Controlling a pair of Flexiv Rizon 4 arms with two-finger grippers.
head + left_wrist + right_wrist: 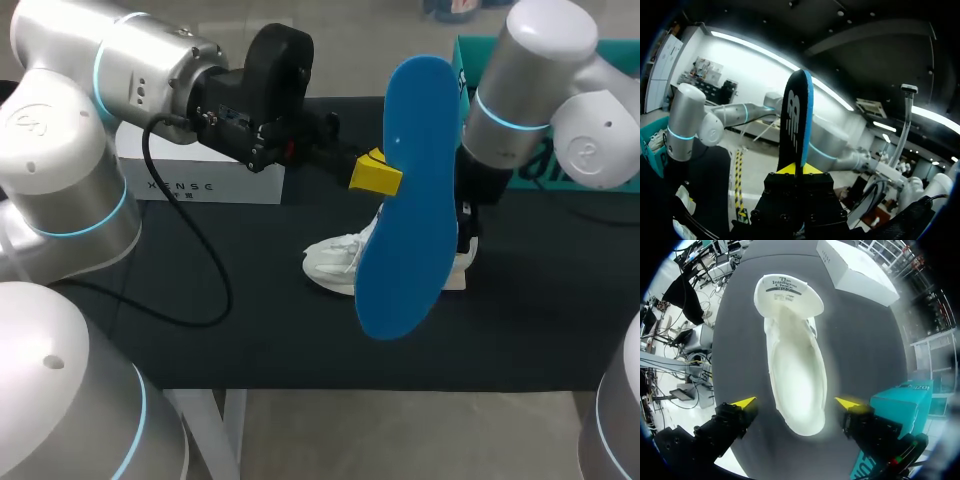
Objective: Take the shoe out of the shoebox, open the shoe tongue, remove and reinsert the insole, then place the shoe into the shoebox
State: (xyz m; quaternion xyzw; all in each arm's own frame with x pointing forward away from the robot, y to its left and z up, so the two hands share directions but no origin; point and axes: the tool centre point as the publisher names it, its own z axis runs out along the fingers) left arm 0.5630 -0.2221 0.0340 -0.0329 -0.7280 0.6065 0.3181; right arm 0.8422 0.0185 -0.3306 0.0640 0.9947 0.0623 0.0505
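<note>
The left hand [376, 177] pinches the flat blue foam insole [410, 200] by its edge, upright above the white lace-up shoe [795, 375] on the black bench [300, 345] — apparently poised for reinsertion; the right hand [796, 404] gapes wide astride the heel, grasping nothing.

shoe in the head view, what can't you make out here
- Head view: the insole, held by the left gripper, covers most of the shoe and the right gripper.
- Left wrist view: the insole is nearly edge-on; the shoe is only partly in view.
- Right wrist view: the shoebox is cut off by the picture's rim; its inside is unseen.
</note>
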